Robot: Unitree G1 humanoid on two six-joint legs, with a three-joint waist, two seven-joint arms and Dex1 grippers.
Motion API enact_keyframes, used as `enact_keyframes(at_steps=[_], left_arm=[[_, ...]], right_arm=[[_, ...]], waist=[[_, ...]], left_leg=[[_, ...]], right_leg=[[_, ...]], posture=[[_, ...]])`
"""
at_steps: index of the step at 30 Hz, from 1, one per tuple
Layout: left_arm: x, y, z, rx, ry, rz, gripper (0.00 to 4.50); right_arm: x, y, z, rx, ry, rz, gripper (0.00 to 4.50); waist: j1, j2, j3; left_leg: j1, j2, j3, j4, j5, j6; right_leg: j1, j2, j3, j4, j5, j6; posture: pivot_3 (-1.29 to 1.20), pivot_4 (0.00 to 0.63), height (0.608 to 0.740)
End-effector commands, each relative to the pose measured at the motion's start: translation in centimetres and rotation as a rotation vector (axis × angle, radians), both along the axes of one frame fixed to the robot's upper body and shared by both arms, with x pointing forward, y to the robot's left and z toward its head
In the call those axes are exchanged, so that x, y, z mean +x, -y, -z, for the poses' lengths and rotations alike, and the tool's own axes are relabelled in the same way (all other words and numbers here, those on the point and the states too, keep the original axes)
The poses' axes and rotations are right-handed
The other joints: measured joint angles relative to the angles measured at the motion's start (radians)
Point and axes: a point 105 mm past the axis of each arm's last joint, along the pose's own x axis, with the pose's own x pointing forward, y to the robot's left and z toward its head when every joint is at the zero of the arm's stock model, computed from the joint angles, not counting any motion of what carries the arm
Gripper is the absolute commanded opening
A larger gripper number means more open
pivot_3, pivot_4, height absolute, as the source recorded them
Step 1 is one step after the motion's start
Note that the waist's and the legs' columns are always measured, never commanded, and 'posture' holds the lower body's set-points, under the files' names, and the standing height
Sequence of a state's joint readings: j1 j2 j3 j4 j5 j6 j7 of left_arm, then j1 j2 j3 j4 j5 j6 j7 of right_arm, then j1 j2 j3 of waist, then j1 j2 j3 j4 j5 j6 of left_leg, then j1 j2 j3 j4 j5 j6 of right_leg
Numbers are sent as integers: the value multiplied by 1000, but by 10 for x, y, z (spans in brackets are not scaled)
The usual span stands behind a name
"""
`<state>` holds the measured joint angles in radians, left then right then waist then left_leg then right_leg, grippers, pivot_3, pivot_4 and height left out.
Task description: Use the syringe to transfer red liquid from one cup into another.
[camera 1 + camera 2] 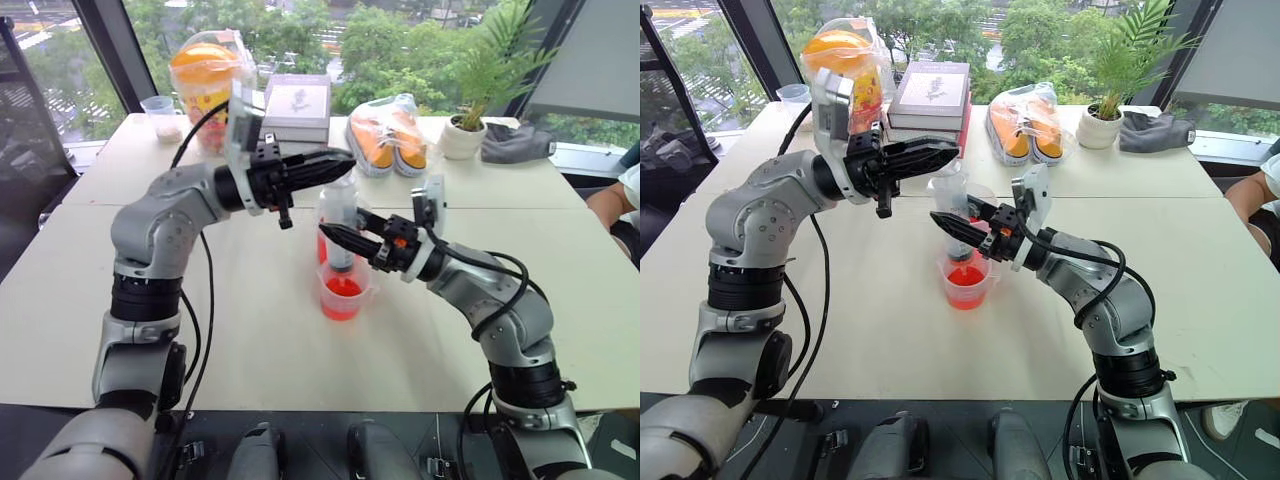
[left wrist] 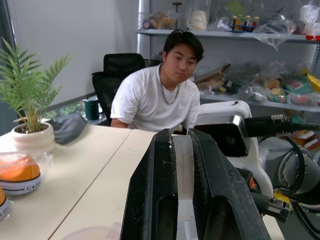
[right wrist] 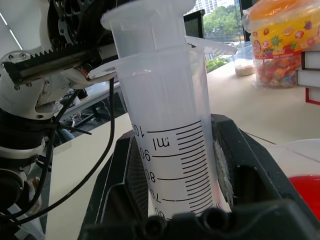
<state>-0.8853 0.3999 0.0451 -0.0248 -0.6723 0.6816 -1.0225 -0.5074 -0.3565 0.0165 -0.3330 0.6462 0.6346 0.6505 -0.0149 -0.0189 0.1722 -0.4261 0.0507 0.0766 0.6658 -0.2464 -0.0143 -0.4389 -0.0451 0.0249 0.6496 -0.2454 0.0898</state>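
The syringe (image 1: 338, 222) stands upright over the middle of the table, and my right gripper (image 1: 335, 240) is shut on its clear barrel (image 3: 172, 150). Its lower end goes down into a clear cup (image 1: 343, 293) that holds red liquid (image 1: 342, 287); the tip is hidden. A second clear cup (image 1: 980, 196) stands close behind, mostly hidden, with some red showing beside the barrel. My left gripper (image 1: 338, 163) is shut and lies level just above the pale plunger (image 3: 145, 22), which sits low in the barrel. I cannot tell whether it touches the plunger.
Along the table's far side are a small cup (image 1: 160, 113), a candy jar (image 1: 205, 75), a grey box (image 1: 297, 108), bagged orange items (image 1: 385, 135), a potted plant (image 1: 465, 130) and a grey cloth (image 1: 515, 142). A person (image 2: 160, 95) sits at the table's right end.
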Motion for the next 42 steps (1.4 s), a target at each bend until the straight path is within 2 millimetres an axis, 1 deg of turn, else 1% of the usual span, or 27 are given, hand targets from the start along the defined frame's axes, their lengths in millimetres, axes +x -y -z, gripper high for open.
enact_keyframes(at_steps=[1, 4, 7, 9, 13, 15, 16, 18, 19, 21, 23, 27, 30, 33, 35, 37, 39, 40, 41, 42], left_arm=[[-10, 21, 34, 107, -74, 80, 36], [-12, 22, 40, 112, -87, 82, 36], [-11, 23, 40, 110, -89, 78, 36], [-9, 21, 35, 99, -80, 63, 36], [-3, 12, 16, 53, -59, 30, 36], [1, 7, 7, 38, -45, 5, 891], [2, 4, 3, 30, -36, -7, 1071], [4, -2, -6, 13, -16, -29, 1804], [5, -5, -10, 6, -8, -38, 2413], [7, -13, -21, -20, 13, -69, 3341], [9, -22, -31, -50, 25, -96, 4448], [8, -38, -37, -67, 35, -143, 4448], [8, -55, -29, -44, 31, -205, 4448], [9, -61, -21, -33, 16, -237, 4448], [7, -62, -12, -18, 5, -248, 4448], [4, -63, -4, -5, -8, -251, 4448], [2, -63, 4, 6, -19, -259, 4448], [1, -63, 7, 9, -24, -261, 4448], [0, -63, 10, 12, -27, -262, 4448], [-2, -63, 14, 20, -31, -263, 4448]], right_arm=[[-13, 9, -63, 120, 211, 12, 1469], [-13, 11, -67, 125, 212, 13, 1469], [-13, 12, -68, 126, 208, 13, 1469], [-13, 12, -66, 118, 198, 10, 1469], [-13, 10, -55, 109, 161, -2, 1469], [-14, 9, -48, 103, 141, -11, 1469], [-14, 8, -46, 99, 131, -16, 1469], [-16, 6, -41, 91, 114, -27, 1469], [-17, 6, -40, 90, 108, -31, 1469], [-17, 5, -36, 81, 93, -38, 1469], [-17, 4, -33, 78, 76, -40, 1469], [-15, 5, -30, 75, 59, -29, 1469], [-11, 7, -32, 77, 57, -7, 1469], [-4, 12, -44, 92, 73, 32, 1469], [4, 19, -60, 129, 55, 77, 1469], [16, 29, -76, 113, 54, 151, 1469], [29, 43, -92, 115, 18, 227, 1469], [39, 54, -98, 105, -25, 293, 1469], [49, 65, -102, 82, -62, 359, 1469], [58, 77, -101, 39, -115, 422, 1469]], waist=[[0, 0, 0], [0, 0, 0], [0, 0, 0], [0, 0, 0], [0, 0, 0], [0, 0, 0], [0, 0, 0], [0, 0, 0], [-1, 0, 0], [-2, 0, 0], [-3, 0, 0], [-2, 0, 0], [-4, 0, 0], [-3, 0, 0], [-2, 0, 0], [-2, 0, 0], [-1, 0, 0], [0, 0, 0], [1, 0, 0], [2, 0, 0]], left_leg=[[0, 0, 0, 0, 0, 0], [0, 0, 0, 0, 0, 0], [0, 0, 0, 0, 0, 0], [0, 0, 0, 0, 0, 0], [0, 0, 0, 0, 0, 0], [0, 0, 0, 0, 0, 0], [0, 0, 0, 0, 0, 0], [0, 0, 0, 0, 0, 0], [0, 0, 0, 0, 0, 0], [0, 0, 0, 0, 0, 0], [0, 0, 0, 0, 0, 0], [0, 0, 0, 0, 0, 0], [0, 0, 0, 0, 0, 0], [0, 0, 0, 0, 0, 0], [0, 0, 0, 0, 0, 0], [0, 0, 0, 0, 0, 0], [0, 0, 1, 1, 0, 0], [0, 0, 1, 1, 0, 0], [0, 0, 1, 0, 0, 0], [0, 0, 1, 0, 0, 0]], right_leg=[[0, 0, 0, 0, 0, 0], [0, 0, 0, 0, 0, 0], [0, 0, 0, 0, 0, 0], [0, 0, 0, 0, 0, 0], [0, 0, 0, 0, 0, 0], [0, 0, 0, 0, 0, 0], [0, 0, 0, 0, 0, 0], [0, 0, 0, 0, 0, 0], [0, 0, 0, 0, 0, 0], [0, 0, 0, 0, 0, 0], [0, 0, 0, 0, 0, 0], [0, 0, 0, 0, 0, 0], [0, 0, 0, -1, 0, 0], [0, 0, 0, 0, 0, 0], [0, 0, 0, 0, 0, 0], [0, -1, 0, 0, 0, 0], [0, -1, 0, 0, 0, 0], [0, -1, 0, -1, 0, 0], [0, -1, 0, 0, 0, 0], [0, -1, 0, -1, 0, 0]], posture=[[0, 150, 740], [0, 150, 740], [0, 150, 740], [0, 150, 740], [0, 150, 740], [0, 150, 740], [0, 150, 740], [0, 150, 740], [0, 150, 740], [0, 150, 740], [0, 150, 740], [0, 150, 740], [0, 150, 740], [0, 150, 740], [0, 150, 740], [0, 150, 740], [0, 150, 740], [0, 150, 740], [0, 150, 740], [0, 150, 740]])
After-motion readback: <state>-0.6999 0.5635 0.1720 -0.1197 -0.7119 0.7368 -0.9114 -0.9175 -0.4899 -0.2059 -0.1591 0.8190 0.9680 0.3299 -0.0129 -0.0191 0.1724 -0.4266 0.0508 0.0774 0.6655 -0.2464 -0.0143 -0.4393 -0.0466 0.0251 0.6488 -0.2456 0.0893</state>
